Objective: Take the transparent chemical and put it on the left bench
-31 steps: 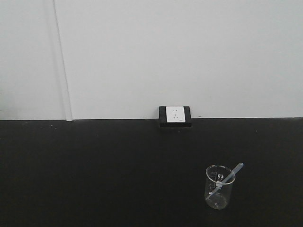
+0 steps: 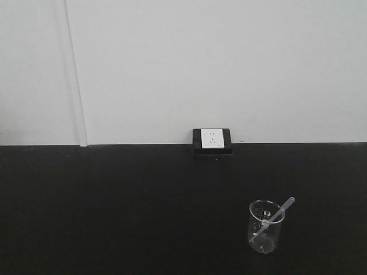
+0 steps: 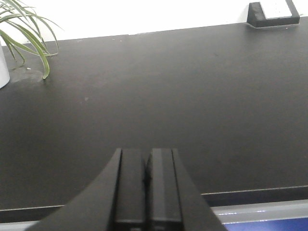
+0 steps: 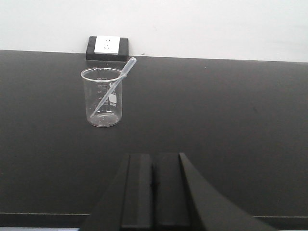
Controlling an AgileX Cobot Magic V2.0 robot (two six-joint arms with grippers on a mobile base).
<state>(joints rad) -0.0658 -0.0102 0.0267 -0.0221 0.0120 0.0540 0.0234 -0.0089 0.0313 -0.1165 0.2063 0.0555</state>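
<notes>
The transparent chemical, a slim clear dropper pipette [image 2: 277, 215], leans in a small glass beaker [image 2: 265, 226] on a black benchtop at the front right. In the right wrist view the pipette [image 4: 118, 82] and beaker [image 4: 102, 97] stand ahead and to the left of my right gripper [image 4: 153, 161], which is shut and empty near the bench's front edge. My left gripper [image 3: 146, 156] is shut and empty over bare black benchtop. The left bench with white bins is out of view.
A white wall socket in a black frame [image 2: 212, 140] sits at the back wall; it also shows in the right wrist view [image 4: 108, 46]. A potted plant with long green leaves [image 3: 21, 36] stands at the far left of the left wrist view. The bench's front edge [image 3: 250, 195] lies just under the left gripper.
</notes>
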